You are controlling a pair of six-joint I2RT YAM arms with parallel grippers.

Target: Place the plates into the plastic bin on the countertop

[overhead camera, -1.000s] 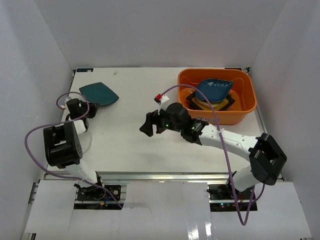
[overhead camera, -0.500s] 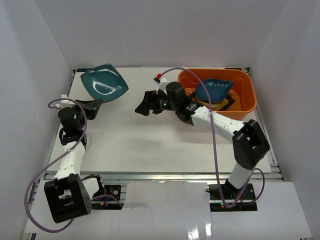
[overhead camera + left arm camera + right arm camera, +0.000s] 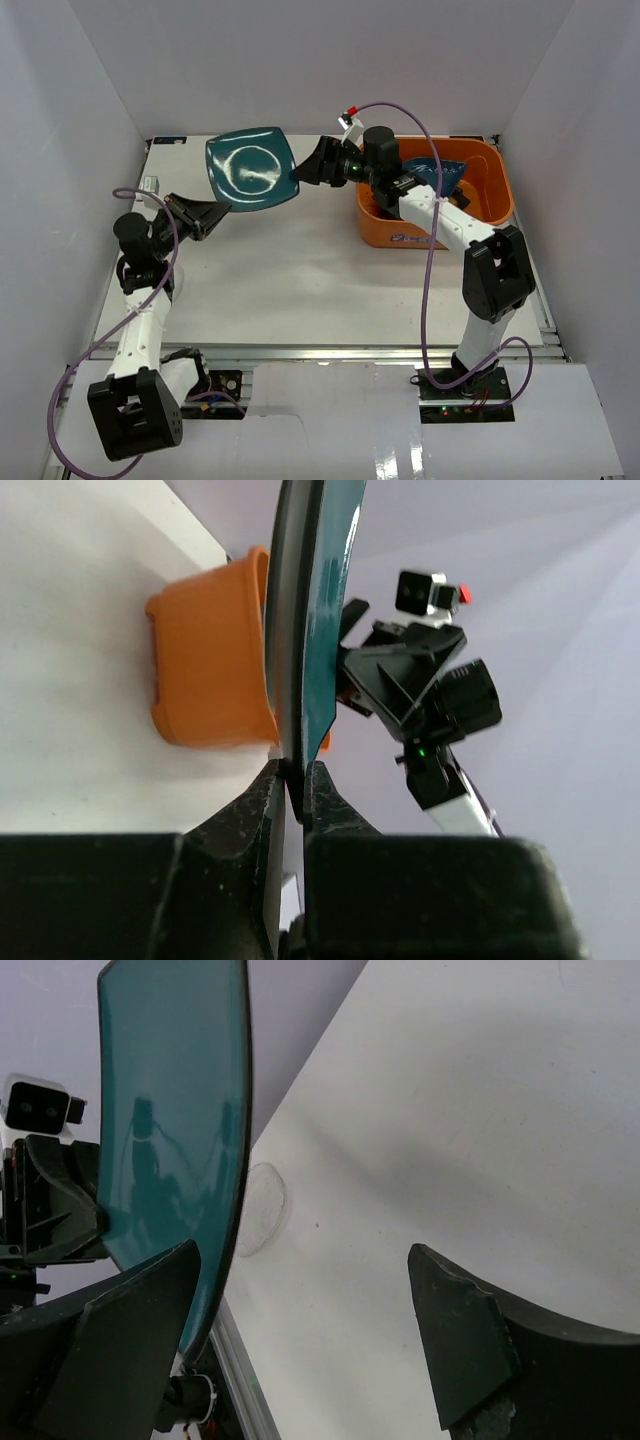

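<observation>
Handing over the teal plate seems the step: the left hand pinches one edge above the tabletop. The wide-spread right hand should close squarely on the opposite edge before release. The bin sits just to the right of it.

- The dark teal square plate is up in the air over the far-left part of the countertop. It's tilted slightly so its glossy face shows from above, with rounded corners and a faint ring in the middle.
- The left gripper has it pinched tight by the lower-left rim.
- The orange plastic bin sits at the far-right corner of the white top, its white label on the near long side.
- Inside, a blue plate with white markings leans on darker plates, which are mostly hidden.
</observation>
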